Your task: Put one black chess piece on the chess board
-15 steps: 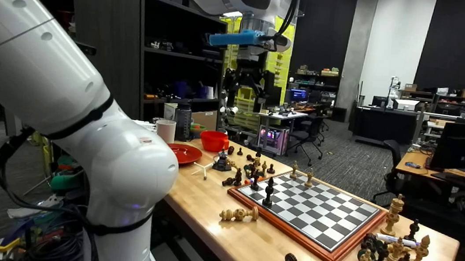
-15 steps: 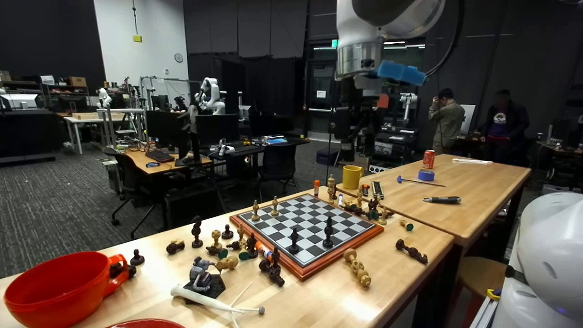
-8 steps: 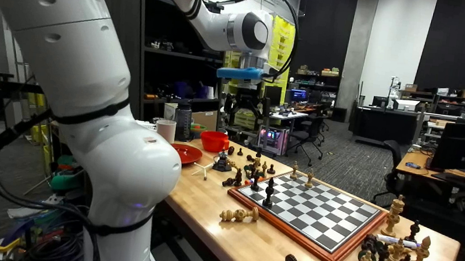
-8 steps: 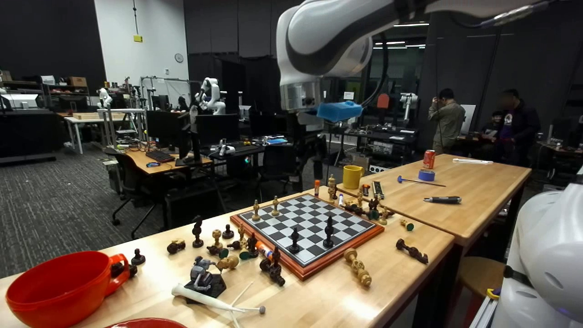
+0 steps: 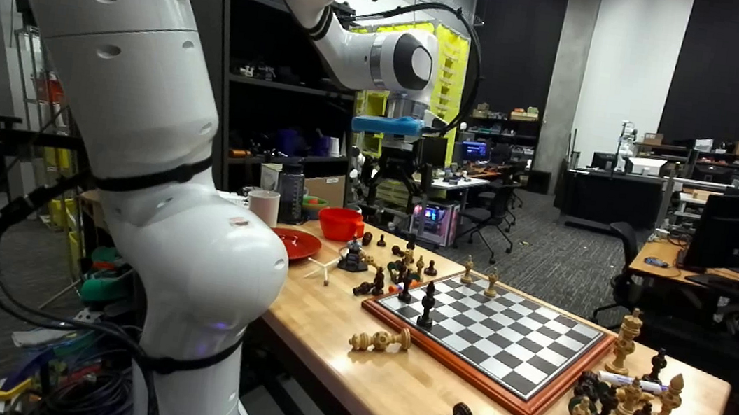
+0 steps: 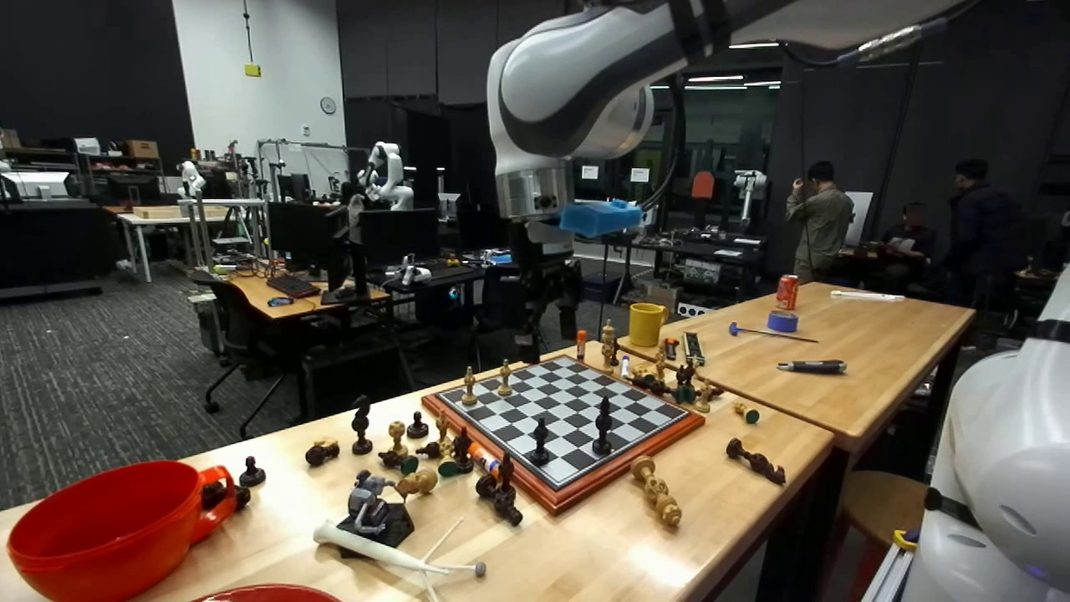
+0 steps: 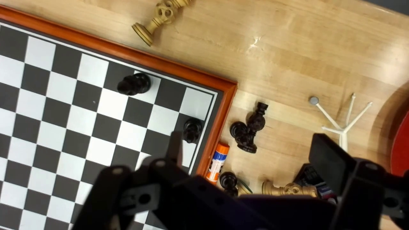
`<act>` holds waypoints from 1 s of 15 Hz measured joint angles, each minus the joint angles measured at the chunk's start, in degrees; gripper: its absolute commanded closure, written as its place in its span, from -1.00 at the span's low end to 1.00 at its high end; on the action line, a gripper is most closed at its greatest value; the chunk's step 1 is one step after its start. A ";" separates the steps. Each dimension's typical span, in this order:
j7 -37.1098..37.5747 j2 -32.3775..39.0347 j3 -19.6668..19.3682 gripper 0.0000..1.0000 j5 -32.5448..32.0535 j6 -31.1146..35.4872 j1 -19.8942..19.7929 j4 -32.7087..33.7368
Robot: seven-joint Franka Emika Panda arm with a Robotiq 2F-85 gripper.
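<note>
Board [image 7: 82,118]: left side of the wrist view; nothing on it has shifted over the last second.
Black on the board: a tall piece [image 6: 603,426] and a short piece [image 6: 541,441], both upright, low on it in an exterior view.
Black off the board: among others, a lying piece [image 7: 256,120] and a standing piece [image 7: 238,129], together just right of it in the wrist view.
Arm [image 6: 585,84]: has come down and, in an exterior view, swung left toward the middle of the frame.
Gripper [image 7: 250,151]: jaws wide apart, nothing grasped; in the wrist view those off-board two show in the gap.
Chess task: which piece is meant I cannot tell; the descent suggests a reach toward that pair, no pick made yet.
Glue stick [image 7: 218,163]: near them, perhaps in the way.
</note>
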 measured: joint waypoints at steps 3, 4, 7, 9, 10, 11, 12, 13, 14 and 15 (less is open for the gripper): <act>-2.60 4.70 0.03 -1.00 0.31 2.96 0.67 1.54; -3.34 6.84 0.06 -1.00 0.32 3.67 0.99 2.50; -5.38 13.46 0.16 -1.00 0.32 4.62 1.47 6.09; -6.40 17.77 0.13 -1.00 0.30 4.72 1.49 8.82; -6.88 19.81 0.04 -1.00 0.30 4.71 1.45 10.23; -7.38 21.81 -0.04 -1.00 0.30 4.69 1.36 11.66; -7.84 23.70 -0.09 -1.00 0.30 4.63 1.19 13.05; -8.46 25.46 -0.16 -1.00 0.30 4.56 1.05 14.38; -9.04 27.13 -0.18 -1.00 0.31 4.42 0.87 15.69; -9.69 28.73 -0.19 -1.00 0.33 4.20 0.67 16.99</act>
